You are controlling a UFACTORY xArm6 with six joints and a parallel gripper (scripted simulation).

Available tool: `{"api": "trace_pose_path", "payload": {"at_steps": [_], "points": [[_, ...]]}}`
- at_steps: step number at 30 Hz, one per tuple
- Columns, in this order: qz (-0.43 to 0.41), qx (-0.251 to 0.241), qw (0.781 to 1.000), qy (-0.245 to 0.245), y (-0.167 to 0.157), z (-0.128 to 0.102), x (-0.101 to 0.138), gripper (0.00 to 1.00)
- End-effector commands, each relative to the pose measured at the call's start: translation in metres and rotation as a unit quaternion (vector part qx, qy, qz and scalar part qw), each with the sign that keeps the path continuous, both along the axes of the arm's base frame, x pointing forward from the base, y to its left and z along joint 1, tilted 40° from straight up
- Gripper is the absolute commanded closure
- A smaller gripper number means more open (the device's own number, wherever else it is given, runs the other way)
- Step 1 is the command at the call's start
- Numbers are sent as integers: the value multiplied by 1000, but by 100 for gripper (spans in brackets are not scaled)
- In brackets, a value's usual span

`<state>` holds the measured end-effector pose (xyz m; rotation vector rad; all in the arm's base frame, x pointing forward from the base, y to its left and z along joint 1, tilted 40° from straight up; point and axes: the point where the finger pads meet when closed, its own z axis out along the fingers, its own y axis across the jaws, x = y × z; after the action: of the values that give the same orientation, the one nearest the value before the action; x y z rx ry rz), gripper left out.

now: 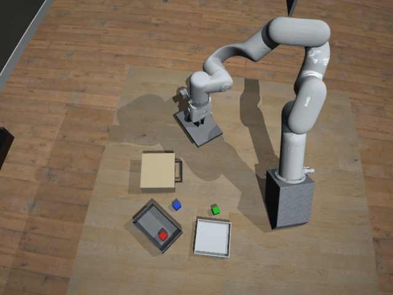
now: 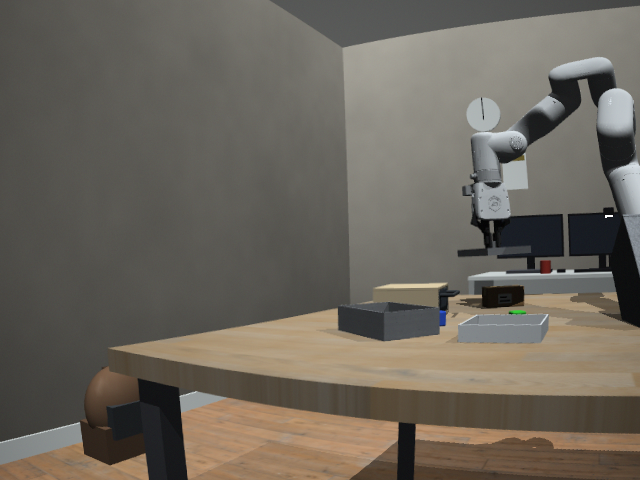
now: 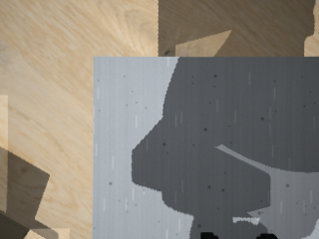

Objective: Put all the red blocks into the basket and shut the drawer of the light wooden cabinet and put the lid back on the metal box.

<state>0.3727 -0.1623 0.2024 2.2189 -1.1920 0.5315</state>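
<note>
My gripper [image 1: 199, 123] is shut on the flat grey lid [image 1: 198, 128] of the metal box and holds it level, well above the far middle of the table. In the exterior view the gripper [image 2: 490, 240] grips the lid [image 2: 493, 251] from above. The lid covers the lower right of the wrist view [image 3: 209, 149]. The open metal box [image 1: 156, 227] stands at the near left with a red block [image 1: 163, 235] inside it. The white basket [image 1: 212, 237] to its right looks empty. The light wooden cabinet [image 1: 157, 171] stands behind the box, its drawer handle [image 1: 179, 171] on its right side.
A blue block [image 1: 176, 205] and a green block [image 1: 215, 209] lie between the cabinet and the basket. A small dark brown box [image 2: 502, 295] stands on the table below the lid. The arm's base [image 1: 289, 203] is at the right.
</note>
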Motion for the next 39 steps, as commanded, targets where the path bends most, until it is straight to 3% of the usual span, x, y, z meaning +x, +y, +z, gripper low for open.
{"api": "trace_pose_path", "payload": {"at_steps": [1,10,39], "points": [[9,1,1000,-13,-34,26,-54,100],[9,1,1000,-13,-91,68,-147,100],[9,2,1000,-12,-93,66,-147,100]]}}
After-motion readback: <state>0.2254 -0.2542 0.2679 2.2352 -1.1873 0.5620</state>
